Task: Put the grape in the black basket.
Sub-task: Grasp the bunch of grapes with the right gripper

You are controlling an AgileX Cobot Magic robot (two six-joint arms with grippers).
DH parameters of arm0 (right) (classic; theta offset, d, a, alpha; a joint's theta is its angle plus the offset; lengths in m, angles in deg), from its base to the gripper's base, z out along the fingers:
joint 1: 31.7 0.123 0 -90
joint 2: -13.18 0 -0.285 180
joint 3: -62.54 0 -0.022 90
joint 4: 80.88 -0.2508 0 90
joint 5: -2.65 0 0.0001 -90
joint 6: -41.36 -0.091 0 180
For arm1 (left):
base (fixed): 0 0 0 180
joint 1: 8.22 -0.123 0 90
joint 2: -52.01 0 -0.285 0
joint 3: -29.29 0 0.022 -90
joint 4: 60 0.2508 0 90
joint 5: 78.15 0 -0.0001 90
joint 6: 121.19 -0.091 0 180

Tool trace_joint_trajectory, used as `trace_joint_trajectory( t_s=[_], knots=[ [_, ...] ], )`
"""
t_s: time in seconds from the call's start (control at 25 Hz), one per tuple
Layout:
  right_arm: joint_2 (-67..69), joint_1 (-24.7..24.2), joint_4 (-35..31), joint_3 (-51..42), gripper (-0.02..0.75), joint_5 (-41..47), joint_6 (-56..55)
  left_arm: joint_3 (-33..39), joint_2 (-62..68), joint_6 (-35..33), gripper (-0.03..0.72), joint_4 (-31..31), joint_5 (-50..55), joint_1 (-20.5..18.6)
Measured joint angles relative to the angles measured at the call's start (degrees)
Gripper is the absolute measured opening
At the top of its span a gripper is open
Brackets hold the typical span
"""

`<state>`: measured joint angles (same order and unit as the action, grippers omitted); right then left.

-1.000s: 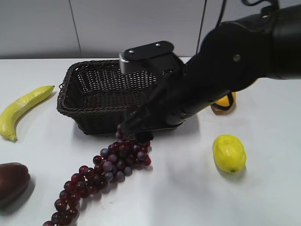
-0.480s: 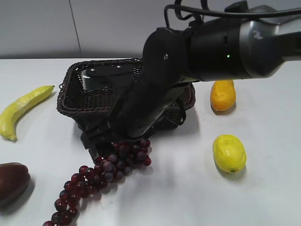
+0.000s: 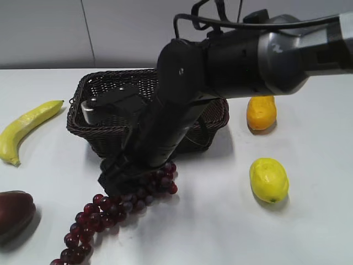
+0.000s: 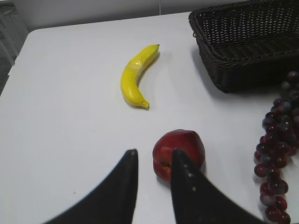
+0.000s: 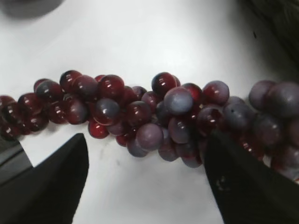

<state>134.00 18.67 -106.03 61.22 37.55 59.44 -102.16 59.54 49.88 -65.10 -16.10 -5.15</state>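
Observation:
The grape [image 3: 105,212] is a long bunch of dark red and purple berries lying on the white table in front of the black basket [image 3: 77,118]. The bunch also shows in the left wrist view [image 4: 275,140] and the right wrist view [image 5: 117,105]. My right gripper [image 3: 118,176] reaches across and is down over the bunch's upper end. In its wrist view the right gripper [image 5: 147,136] is wide open, its fingers on either side of the berries. My left gripper [image 4: 154,151] is open and empty, high over the table.
A dark maroon fruit [image 4: 180,151] lies just beyond the left gripper's right finger and shows at the exterior view's left edge [image 3: 14,212]. A banana [image 3: 27,127] lies left of the basket. A lemon [image 3: 268,179] and an orange fruit [image 3: 260,113] lie to the right.
My right arm has swung left and down along the front of the basket, and its gripper now covers the upper end of the grape. The bunch lies where it was.

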Motion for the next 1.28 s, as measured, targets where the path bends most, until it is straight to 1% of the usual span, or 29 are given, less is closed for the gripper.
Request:
trace_joint_trajectory(
  t_s=[0.24,0.36,0.52,0.84,0.88,0.96,1.04,1.08,1.28],
  knots=[
    [0.07,0.27,0.47,0.00,0.594,-2.30,27.53,0.00,0.00,0.00,0.228,0.00,0.00,0.00],
    [0.20,0.27,0.47,0.04,0.594,-4.37,36.79,0.00,0.00,0.00,0.228,0.00,0.00,0.00],
    [2.69,0.27,0.41,0.18,0.594,-5.63,44.22,0.00,0.00,0.00,0.228,0.00,0.00,0.00],
    [8.62,0.27,-0.38,0.41,0.589,-6.91,46.91,0.00,0.00,0.00,0.228,0.00,0.00,0.00],
    [8.76,0.27,-0.45,0.41,0.567,-7.15,47.04,0.00,0.00,0.00,0.229,0.00,0.00,0.00],
    [8.90,0.27,-0.88,0.47,0.468,-7.43,47.03,0.00,0.00,0.00,0.228,0.00,0.00,0.00],
    [8.90,0.27,-1.48,0.47,0.297,-7.20,47.03,0.00,0.00,0.00,0.229,0.00,0.00,0.00],
    [8.84,0.34,-1.75,0.47,0.271,-7.01,47.03,0.00,0.00,0.00,0.229,0.00,0.00,0.00],
    [7.18,0.34,-1.81,0.47,0.269,-5.23,47.03,0.00,0.00,0.00,0.229,0.00,0.00,0.00]
  ],
)
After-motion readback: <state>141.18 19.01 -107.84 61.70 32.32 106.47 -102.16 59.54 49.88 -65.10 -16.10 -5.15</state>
